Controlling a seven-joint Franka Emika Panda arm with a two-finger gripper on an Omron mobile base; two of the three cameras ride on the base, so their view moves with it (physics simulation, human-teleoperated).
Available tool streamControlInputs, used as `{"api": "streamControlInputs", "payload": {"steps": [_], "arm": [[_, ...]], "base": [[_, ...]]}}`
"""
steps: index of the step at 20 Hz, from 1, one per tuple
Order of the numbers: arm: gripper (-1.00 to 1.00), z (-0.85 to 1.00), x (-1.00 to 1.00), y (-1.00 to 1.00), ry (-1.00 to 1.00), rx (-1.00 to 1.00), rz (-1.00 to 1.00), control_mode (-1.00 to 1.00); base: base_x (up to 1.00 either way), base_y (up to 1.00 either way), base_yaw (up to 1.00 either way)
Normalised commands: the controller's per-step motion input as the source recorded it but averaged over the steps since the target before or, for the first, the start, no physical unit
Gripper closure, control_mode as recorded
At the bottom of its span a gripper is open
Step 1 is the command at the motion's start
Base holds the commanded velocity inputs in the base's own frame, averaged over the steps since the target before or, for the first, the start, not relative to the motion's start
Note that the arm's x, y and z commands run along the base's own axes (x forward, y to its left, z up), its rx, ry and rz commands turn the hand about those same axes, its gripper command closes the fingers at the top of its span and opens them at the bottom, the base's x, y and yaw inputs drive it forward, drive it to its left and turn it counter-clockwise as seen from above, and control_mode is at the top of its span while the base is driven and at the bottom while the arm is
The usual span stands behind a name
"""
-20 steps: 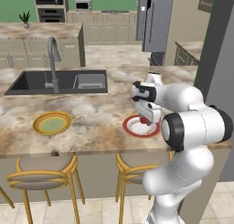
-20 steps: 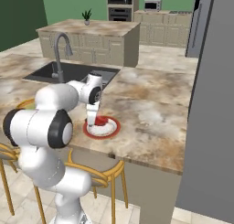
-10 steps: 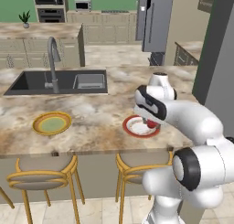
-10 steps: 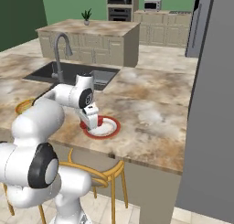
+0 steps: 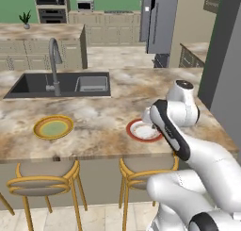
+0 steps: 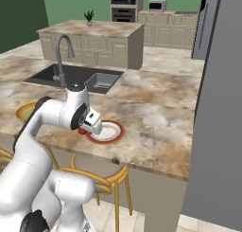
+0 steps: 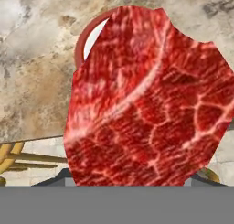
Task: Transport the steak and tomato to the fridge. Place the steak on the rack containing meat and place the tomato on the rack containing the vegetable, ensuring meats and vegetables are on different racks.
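Observation:
A large raw, marbled red steak [image 7: 146, 99] hangs right in front of the hand camera and hides the fingertips. It is held above a red-rimmed white plate [image 7: 93, 35] on the marble counter. From the right base view my gripper [image 6: 90, 127] is low over the plate's [image 6: 109, 131] left edge, with a bit of red steak [image 6: 82, 130] under the hand. In the left base view the plate [image 5: 141, 131] looks bare, and my forearm covers its right side.
A yellow-and-green plate [image 5: 53, 127] lies to the left on the counter [image 5: 103, 117]. The sink with its faucet [image 5: 55, 60] is behind it. A tall grey panel [image 6: 222, 108] rises at the counter's right end. Stools [image 5: 44, 183] stand below the front edge.
The arm has folded down and to the right over the plate. The steak that lay on the plate now sits in the gripper, and the plate looks bare.

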Motion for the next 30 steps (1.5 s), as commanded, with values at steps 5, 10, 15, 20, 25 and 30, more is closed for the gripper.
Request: {"api": "streamControlInputs", "payload": {"steps": [5,10,15,20,25,30], "arm": [[1.00,0.63,-0.99,0.19,-0.44,-0.09,0.18,-1.00],[1.00,0.94,-0.98,0.31,-0.07,-0.10,0.14,-1.00],[1.00,1.00,-0.98,0.09,-0.12,-0.08,0.20,-1.00],[1.00,0.95,-1.00,0.00,-0.15,-0.04,0.18,-1.00],[1.00,0.97,-1.00,0.10,-0.24,-0.05,0.17,-1.00],[1.00,0.93,-1.00,0.11,-0.32,-0.07,0.14,-1.00]], "base": [[0.00,0.00,0.00],[0.00,0.00,0.00],[0.00,0.00,0.00],[0.00,0.00,0.00],[0.00,0.00,0.00],[0.00,0.00,0.00]]}}
